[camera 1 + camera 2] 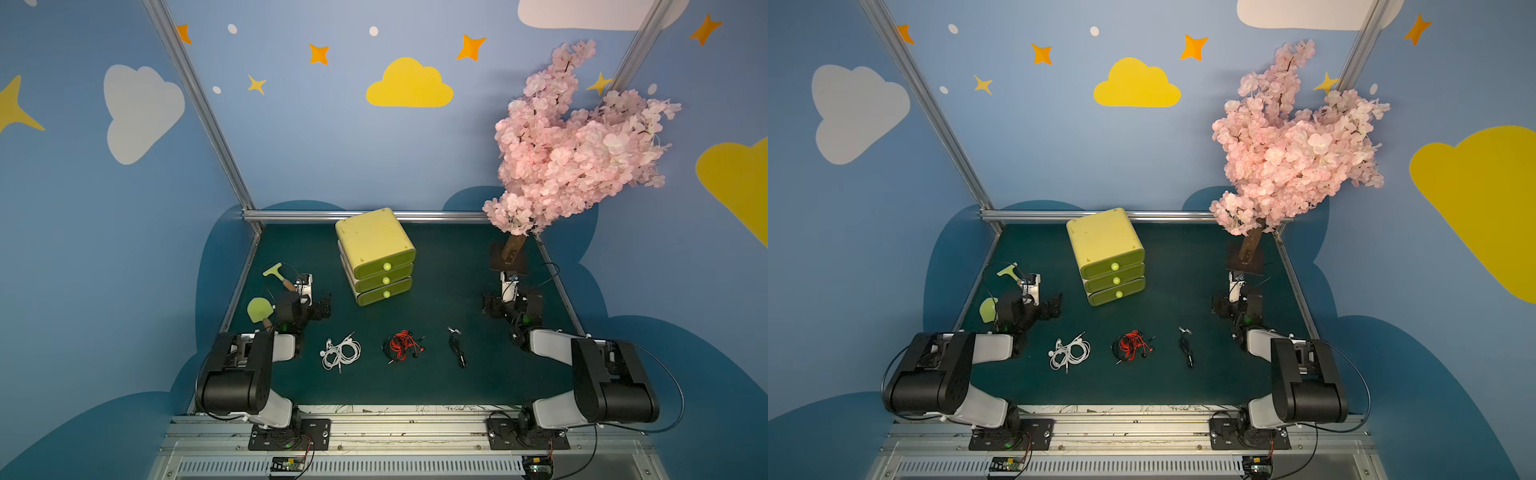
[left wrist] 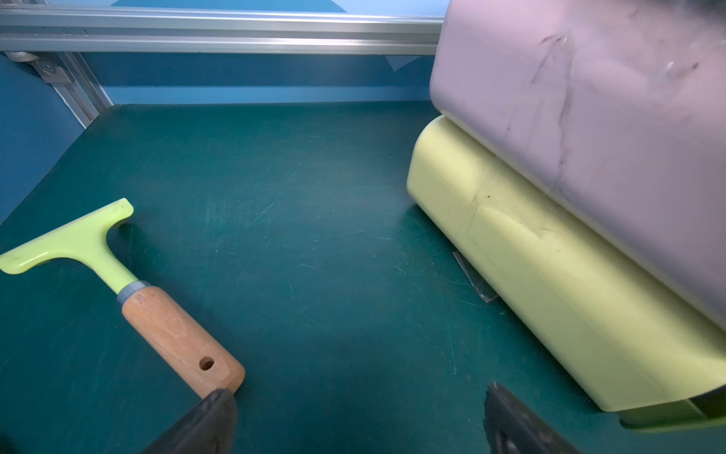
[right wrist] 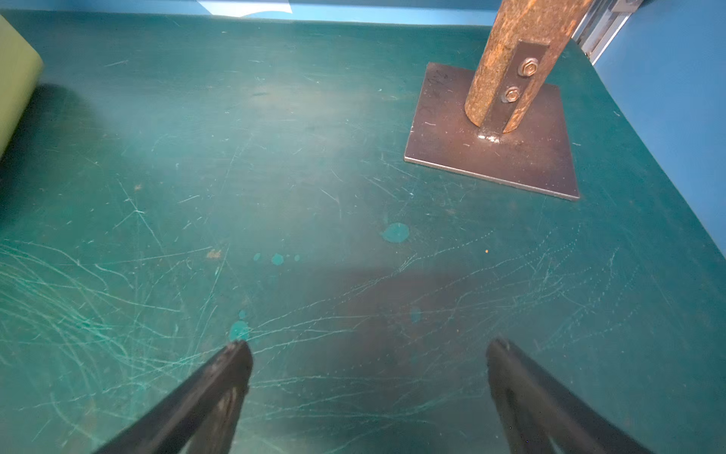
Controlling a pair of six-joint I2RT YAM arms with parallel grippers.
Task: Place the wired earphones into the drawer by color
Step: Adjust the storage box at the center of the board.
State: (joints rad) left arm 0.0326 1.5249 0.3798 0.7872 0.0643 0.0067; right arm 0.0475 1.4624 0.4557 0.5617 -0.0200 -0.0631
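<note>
Three wired earphones lie in a row on the green mat in both top views: a white bundle (image 1: 340, 352) (image 1: 1070, 352), a red-and-black bundle (image 1: 402, 345) (image 1: 1132, 345) and a black bundle (image 1: 457, 349) (image 1: 1185, 348). Behind them stands the yellow-green drawer unit (image 1: 376, 255) (image 1: 1106, 253) (image 2: 550, 275), its three drawers shut. My left gripper (image 1: 306, 284) (image 2: 359, 397) is open and empty, left of the unit and behind the white bundle. My right gripper (image 1: 509, 282) (image 3: 369, 346) is open and empty over bare mat, behind the black bundle. Neither wrist view shows any earphones.
A green squeegee with a wooden handle (image 1: 276, 272) (image 2: 90, 243) lies just beside my left gripper, and a round green tool (image 1: 259, 309) sits by the left arm. A pink blossom tree (image 1: 573, 141) stands on a metal plate (image 3: 491, 157) just beyond my right gripper. Aluminium rails (image 1: 361, 215) border the mat.
</note>
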